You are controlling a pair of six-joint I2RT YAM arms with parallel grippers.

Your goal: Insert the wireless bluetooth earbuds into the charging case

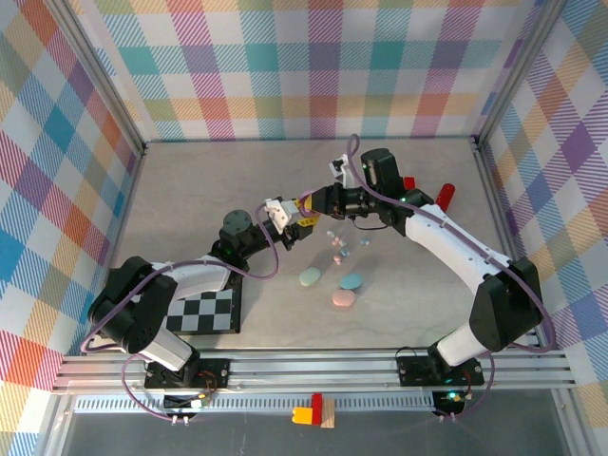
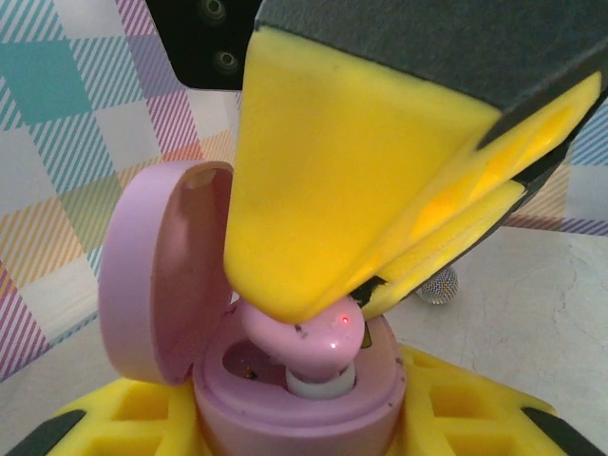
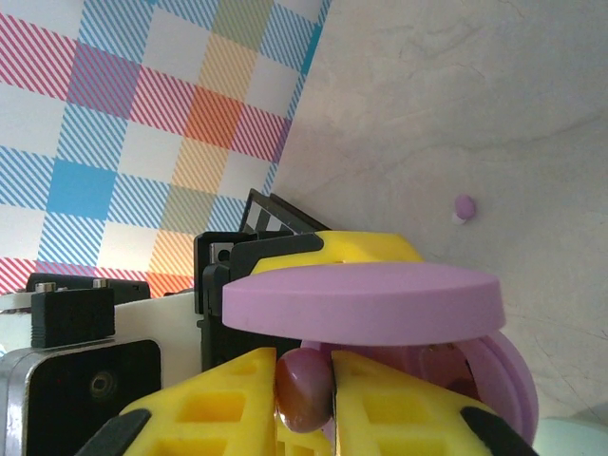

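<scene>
While the left gripper (image 2: pixel 294 432) squeezes tight on the bottom half of the purple charging case (image 2: pixel 285 413), it holds the case up in the air over the middle of the table (image 1: pixel 190 190). The lid (image 2: pixel 157 275) of the case stands open. The right gripper (image 3: pixel 304 375) is partly open around one little purple earbud (image 2: pixel 313 337). That earbud sits partly down in a hole in the case. A second purple bud (image 3: pixel 465 207) lies alone on the table. A few tiny buds (image 1: pixel 339 256) lie below the grippers. The mint case (image 1: pixel 310 276), the blue case (image 1: pixel 351 281) and the pink case (image 1: pixel 343 298) lie shut a bit nearer the front edge.
</scene>
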